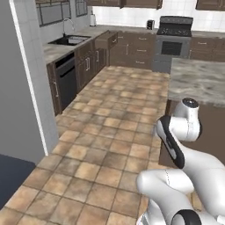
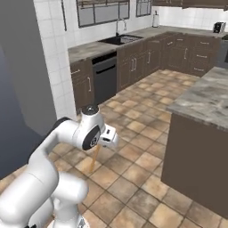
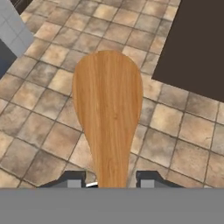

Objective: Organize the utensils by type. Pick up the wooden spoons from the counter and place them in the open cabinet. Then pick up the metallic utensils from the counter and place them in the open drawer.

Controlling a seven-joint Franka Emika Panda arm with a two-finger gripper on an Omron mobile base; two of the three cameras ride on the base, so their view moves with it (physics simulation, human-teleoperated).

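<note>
Counts: one orange-brown wooden spoon with a wide oval bowl (image 3: 108, 109), clamped between two small dark finger tips (image 3: 74, 180). One grey-and-tan veined stone island counter (image 2: 202, 100). One long stone worktop along the wall (image 2: 89, 49) with one dark sink (image 1: 69, 40) and one curved tap (image 2: 120, 25). One dark stove (image 1: 175, 27). One pulled-out dark brown drawer (image 1: 107, 40).
</note>
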